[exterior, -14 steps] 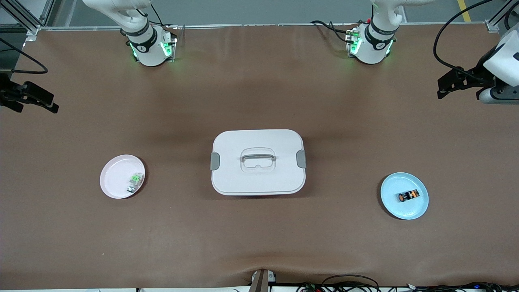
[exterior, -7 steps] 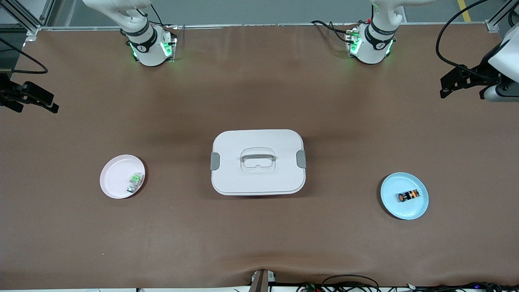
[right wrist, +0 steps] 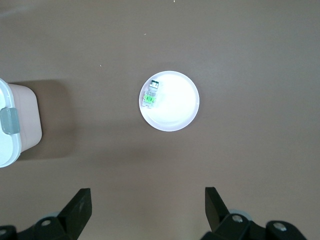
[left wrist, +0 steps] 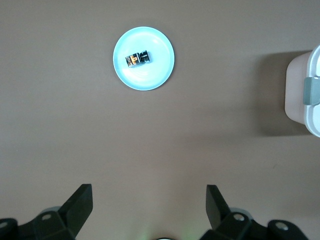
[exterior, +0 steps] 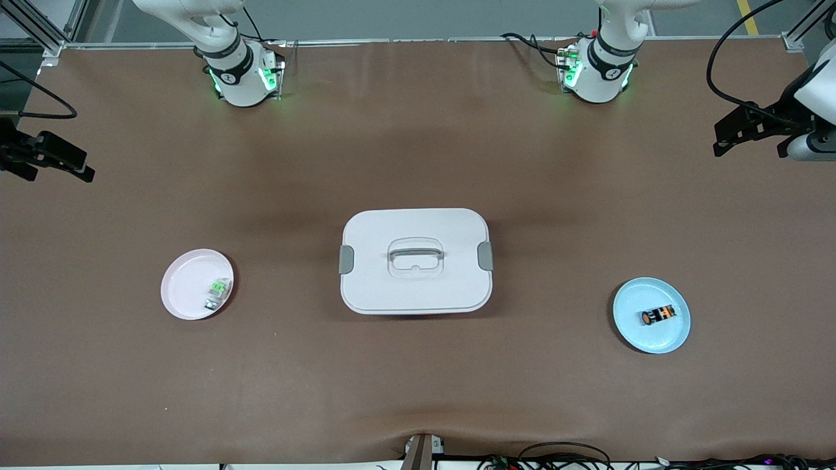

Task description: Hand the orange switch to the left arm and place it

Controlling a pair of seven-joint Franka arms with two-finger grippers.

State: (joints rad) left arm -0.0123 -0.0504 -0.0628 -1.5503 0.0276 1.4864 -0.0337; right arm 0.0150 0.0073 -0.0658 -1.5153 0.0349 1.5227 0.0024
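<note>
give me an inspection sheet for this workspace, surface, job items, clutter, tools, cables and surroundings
Surface: brown matte table covering, slight wrinkle at the edge nearest the front camera.
Job's things: tiny black-and-orange cylindrical switch lying on round light-blue plate; large white lidded box with grey latches mid-table, shut.
Clutter: small green-and-clear part on round pink plate.
Grippers: left tool open, empty, high over the table's left-arm end; right tool open, empty, over the right-arm end.
Cables: black cable looping to the left arm.
Surroundings: grey floor, metal frame rails.

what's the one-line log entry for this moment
orange switch on blue plate | left gripper open, high over table | right gripper open, waiting | box untouched
</note>
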